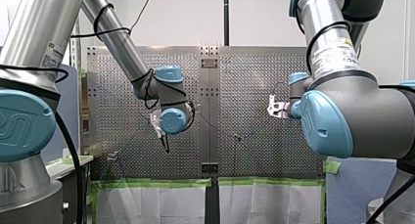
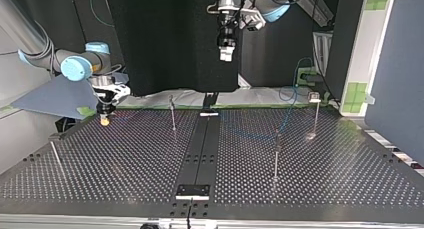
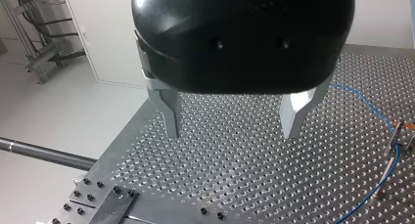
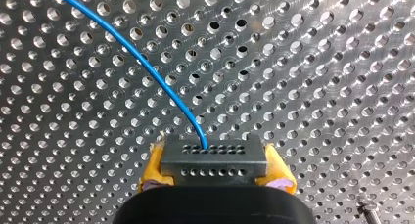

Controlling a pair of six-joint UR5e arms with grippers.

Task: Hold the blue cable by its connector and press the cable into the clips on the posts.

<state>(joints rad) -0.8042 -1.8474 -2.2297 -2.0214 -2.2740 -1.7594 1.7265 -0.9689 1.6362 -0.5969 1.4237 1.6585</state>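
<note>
Fingers [image 4: 154,168] of my right gripper [image 4: 215,171] are pinching the connector [image 4: 214,158] close over the table [image 4: 318,62], blue cable [image 4: 147,70] trailing ahead, left gripper [image 3: 231,133] spread and empty, so I'd line the cable square over the clip [image 2: 314,96] on each post [image 2: 315,120] before pressing down.

No print can be read. A white label [image 1: 53,53] is carried on my left arm [image 1: 29,28], well behind its claw [image 1: 166,146]. A second label [image 1: 337,52] on my right arm [image 1: 328,13] is likewise too small.
</note>
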